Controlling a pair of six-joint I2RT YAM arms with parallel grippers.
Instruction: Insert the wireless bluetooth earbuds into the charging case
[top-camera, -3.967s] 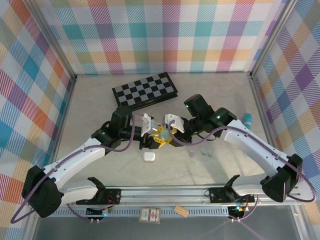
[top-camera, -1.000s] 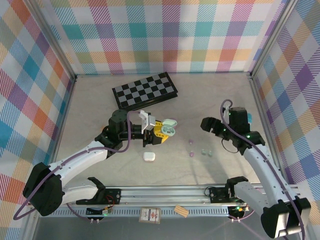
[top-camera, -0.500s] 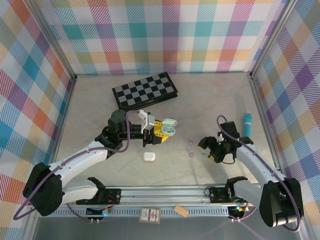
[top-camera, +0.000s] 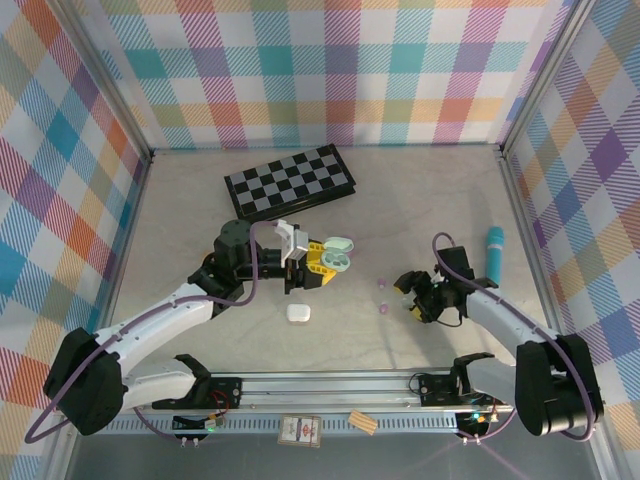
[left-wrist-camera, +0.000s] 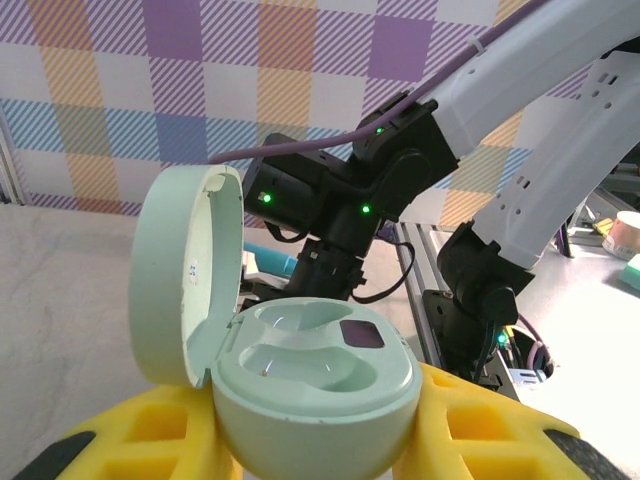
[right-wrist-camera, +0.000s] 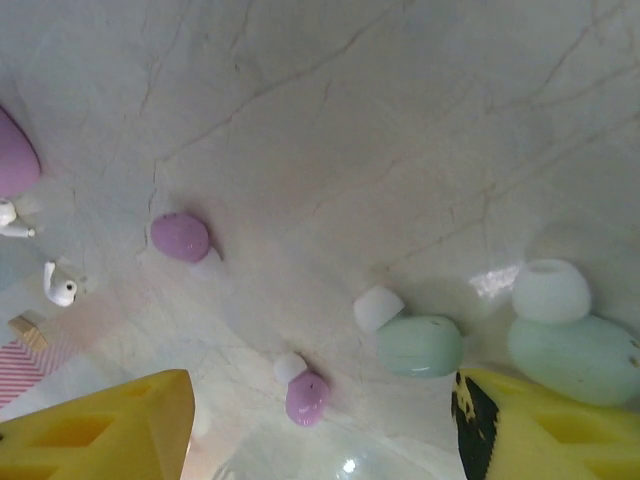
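Holding the mint-green charging case up off the table, the left gripper has its yellow fingers clamped on the case's base; the lid stands swung open at the left in the left wrist view; the right gripper hangs low over the table, well to the right of the case, its fingers spread apart; on the table between them lies a mint-green earbud, with a second mint-green earbud just beside the right-hand finger; a lilac earbud sits between the fingers too, another lilac earbud farther off; two white earbuds lie near that view's left edge; a white case rests on the table near the left gripper
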